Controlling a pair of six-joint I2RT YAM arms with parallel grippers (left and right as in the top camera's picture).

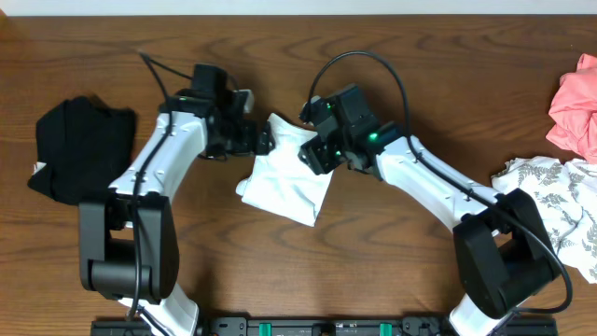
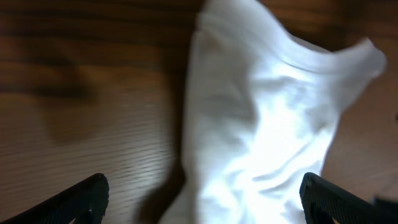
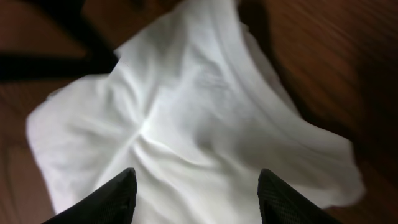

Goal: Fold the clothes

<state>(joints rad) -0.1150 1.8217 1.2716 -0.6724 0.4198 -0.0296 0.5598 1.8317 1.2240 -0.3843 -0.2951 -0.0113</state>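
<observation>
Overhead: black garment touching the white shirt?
No, the crumpled black cloth garment lies near the left edge of the wooden table, well apart from the white cloth shirt.

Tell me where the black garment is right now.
Overhead, the black garment lies bunched on the left side of the table, just outside the left arm, apart from the white shirt in the middle.

My L arm [image 1: 154, 159] & R arm [image 1: 438, 179]: white shells, black joints, chunky black shoulder blocks. Thin black cable [image 1: 373, 61] arcs off R wrist. Green LED [image 1: 373, 138] glows on my R wrist housing. My claw fingers [image 2: 87, 196] are matte black, blunt-tipped, same both sides.
</observation>
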